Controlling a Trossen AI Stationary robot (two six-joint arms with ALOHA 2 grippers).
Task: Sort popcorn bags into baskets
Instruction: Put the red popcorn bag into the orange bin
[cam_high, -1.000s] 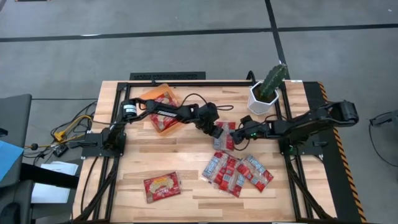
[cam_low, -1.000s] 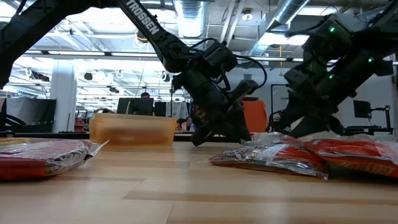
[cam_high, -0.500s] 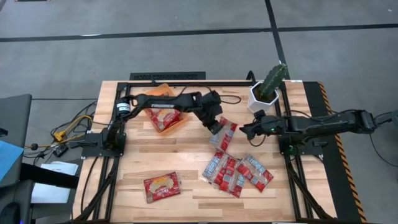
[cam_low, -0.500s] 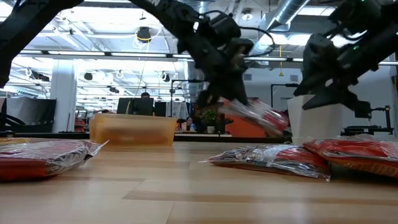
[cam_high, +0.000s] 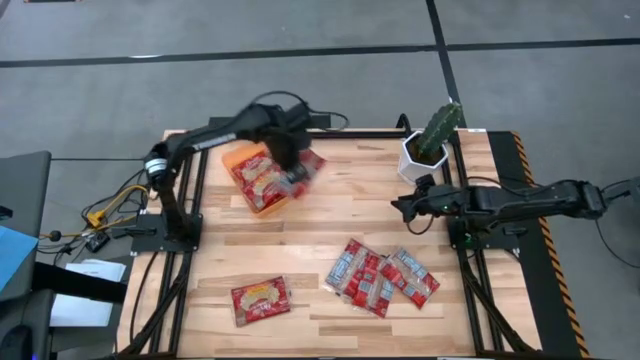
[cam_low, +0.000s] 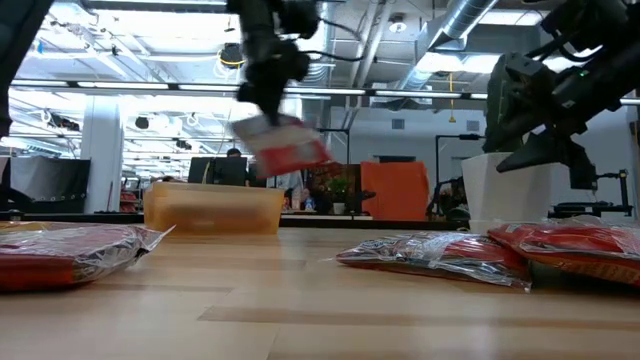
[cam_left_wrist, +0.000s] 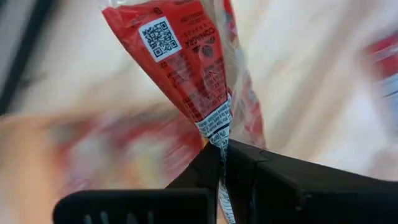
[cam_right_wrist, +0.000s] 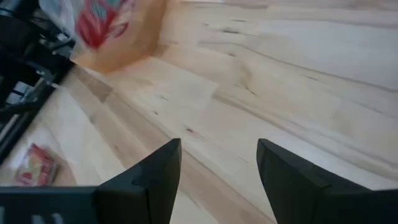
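My left gripper (cam_high: 290, 160) is shut on a red popcorn bag (cam_high: 306, 170) in the air by the right end of the orange basket (cam_high: 240, 160). The bag also shows in the low view (cam_low: 285, 145) and the left wrist view (cam_left_wrist: 186, 56). The basket (cam_low: 212, 208) has red packets lying in it. A pile of red and silver bags (cam_high: 380, 275) lies flat near the table's middle right, and a single bag (cam_high: 260, 298) at near left. My right gripper (cam_high: 400, 208) is open (cam_right_wrist: 217, 168) above bare wood, right of centre. My left gripper pinches a fold of the bag's printed body between its two fingers. It comes from above, and the bag (cam_low: 285, 145) hangs tilted below the fingers, lifted clear of the table and the basket.
A white pot with a green cactus (cam_high: 428, 150) stands at the far right, just behind my right arm. A black frame runs along the table's far edge (cam_high: 268, 122). Bare wood lies between the basket and the pile (cam_low: 430, 250).
My left gripper has lifted the bag from the table's middle and swung it up and toward the far left, to the basket. My right gripper has drawn back from that bag toward the right edge and risen off the table.
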